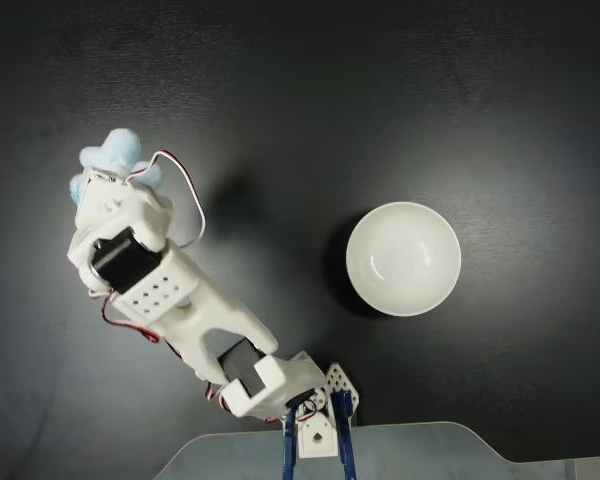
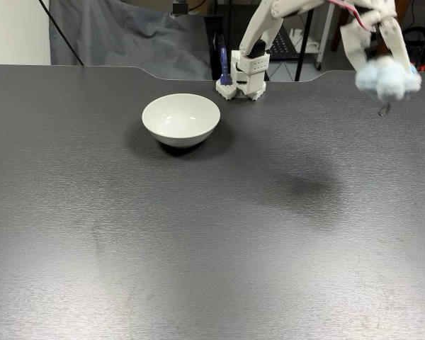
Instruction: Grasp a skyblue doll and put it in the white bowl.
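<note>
Item: skyblue doll [image 2: 389, 76], pinched in the fingers of the gripper [image 2: 387, 69], held in the air well clear of the dark counter [image 2: 198, 248], its small metal clip dangling below. Item: white bowl [image 2: 180, 119], empty, upright, well apart from the doll. Step in hand: carry. Recommended handling: keep the pinch firm, travel high, centre over the bowl before lowering, release low inside the rim.

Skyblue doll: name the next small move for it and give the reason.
Probably swing the arm sideways toward the white bowl. The tool is shut on the skyblue doll, which hangs above the table, clear of its shadow, and the bowl sits empty well off to the left in that fixed view.
</note>
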Tool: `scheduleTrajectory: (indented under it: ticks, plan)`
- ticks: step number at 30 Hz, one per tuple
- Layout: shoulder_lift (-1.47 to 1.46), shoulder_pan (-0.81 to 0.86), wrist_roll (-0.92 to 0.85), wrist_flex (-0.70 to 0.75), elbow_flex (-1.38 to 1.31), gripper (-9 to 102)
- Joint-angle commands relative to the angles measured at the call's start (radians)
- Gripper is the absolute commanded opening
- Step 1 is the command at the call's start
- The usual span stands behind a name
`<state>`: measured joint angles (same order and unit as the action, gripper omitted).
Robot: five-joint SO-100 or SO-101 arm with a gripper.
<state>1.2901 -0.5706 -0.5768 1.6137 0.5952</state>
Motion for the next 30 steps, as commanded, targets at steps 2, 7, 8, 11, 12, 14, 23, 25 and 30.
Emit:
scheduleTrajectory:
  ticks: [2,7,8,11,12,14,23,25,30]
  plan:
    - [0.285,0.055,0.011,0.098,-0.087,-1]
    - [0.417,0.170,0.009,0.138,-0.087,-1]
    - [0.437,0.201,0.009,0.144,-0.087,-1]
    - [0.479,0.319,0.009,0.150,-0.086,-1]
    - [0.486,0.364,0.009,0.150,-0.086,-1]
    - [0.495,0.457,0.009,0.150,-0.081,-1]
    - [0.502,0.882,0.009,0.150,-0.071,-1]
    - [0.502,0.965,0.009,0.150,-0.071,-1]
    - [0.500,1.140,0.009,0.150,-0.060,-1]
